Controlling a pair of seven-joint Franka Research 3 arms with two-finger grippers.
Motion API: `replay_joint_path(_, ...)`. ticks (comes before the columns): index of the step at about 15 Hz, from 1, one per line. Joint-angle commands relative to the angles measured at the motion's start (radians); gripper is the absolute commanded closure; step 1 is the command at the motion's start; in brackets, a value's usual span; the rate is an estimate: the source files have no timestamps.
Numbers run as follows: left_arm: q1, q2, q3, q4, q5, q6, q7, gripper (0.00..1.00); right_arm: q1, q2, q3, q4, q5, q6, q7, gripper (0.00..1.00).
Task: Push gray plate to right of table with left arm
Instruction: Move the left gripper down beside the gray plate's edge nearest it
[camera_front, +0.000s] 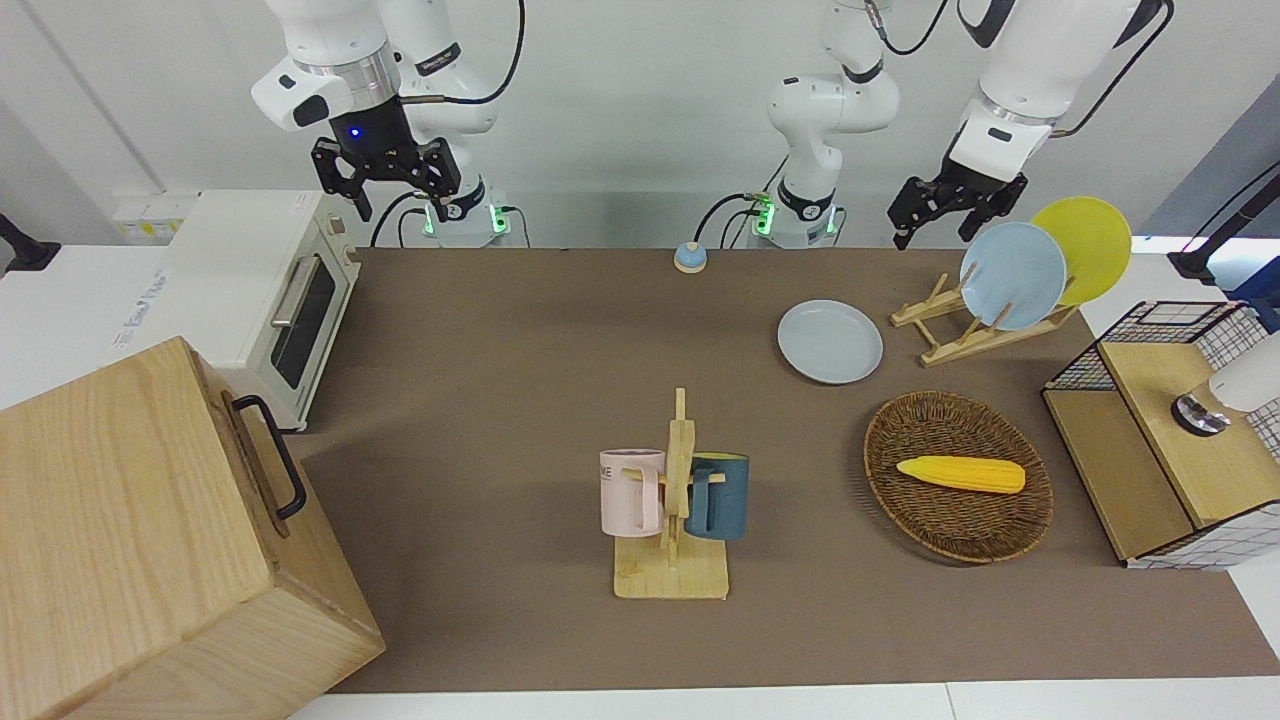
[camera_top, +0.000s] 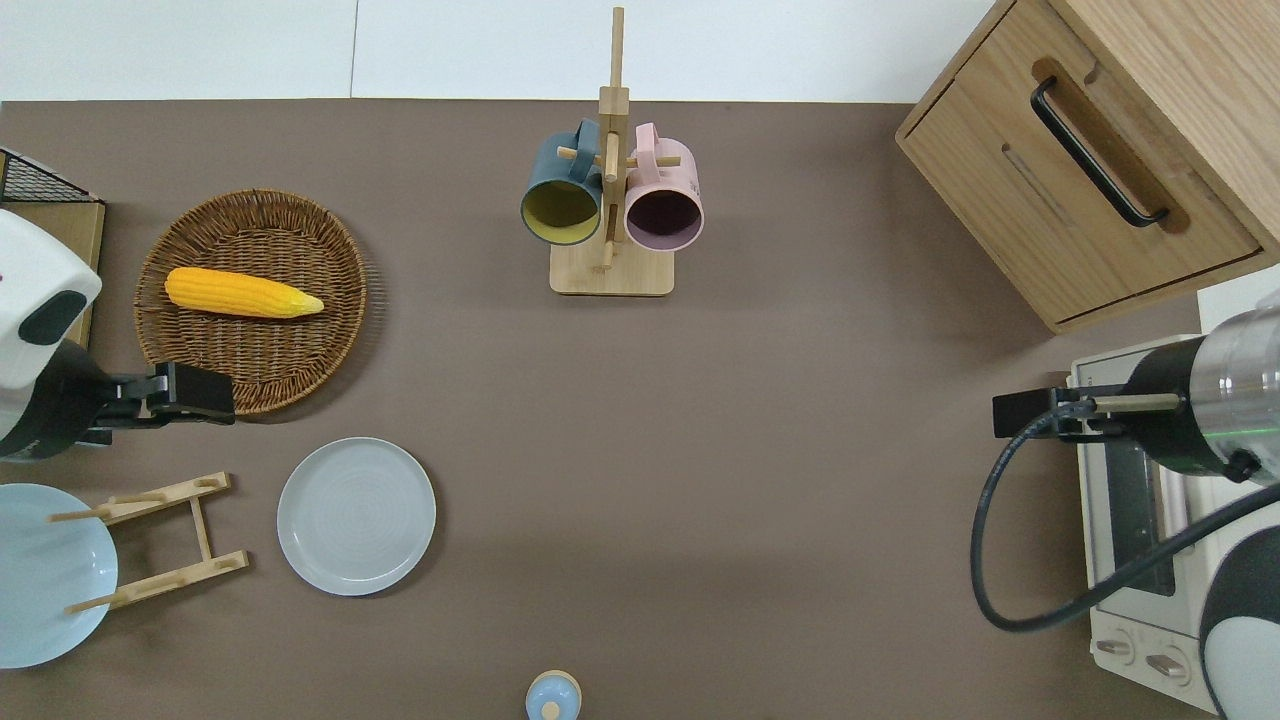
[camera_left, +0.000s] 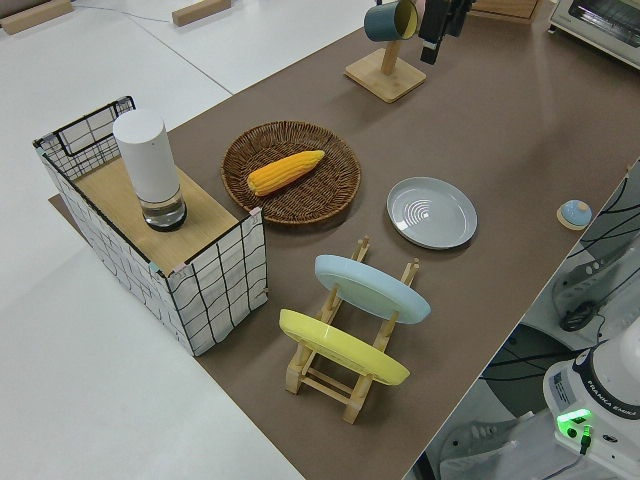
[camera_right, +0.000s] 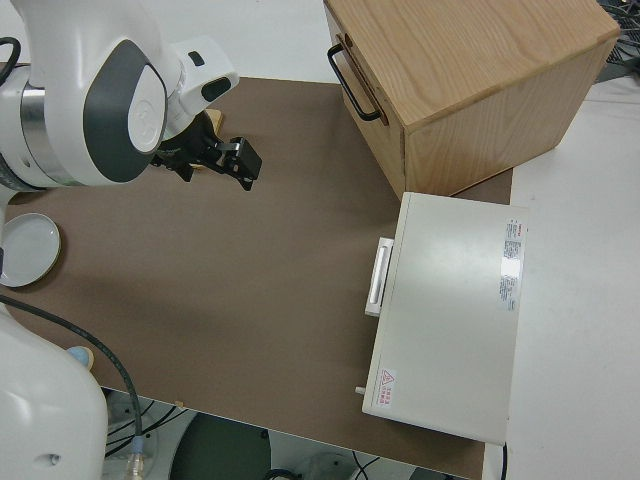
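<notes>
Hovering over the wicker basket's (camera_top: 250, 300) rim, the left gripper (camera_top: 195, 392) stays clear of the gray plate (camera_top: 356, 516), its jaw state impossible to tell.

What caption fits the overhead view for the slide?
Left hand over the wicker basket's rim, gray plate flat on the table untouched; right arm parked.

Front view: camera across the worktop (camera_front: 520, 400), facing both robots, set high and taking in the full length. Overhead view: looking straight down, arms entering from the left and right. Left side view: raised, at the left arm's end, looking diagonally along the surface. Right side view: close above the right arm. All four views share the gray plate (camera_front: 830, 341); the first three share the wicker basket (camera_top: 250, 300).
</notes>
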Motion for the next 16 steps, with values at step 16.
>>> replay_joint_path(16,0.061,-0.017,0.008,-0.194,-0.064,0.033,0.03,0.01,-0.024,-0.027,0.014,-0.027,0.021,0.0,0.01,0.005)
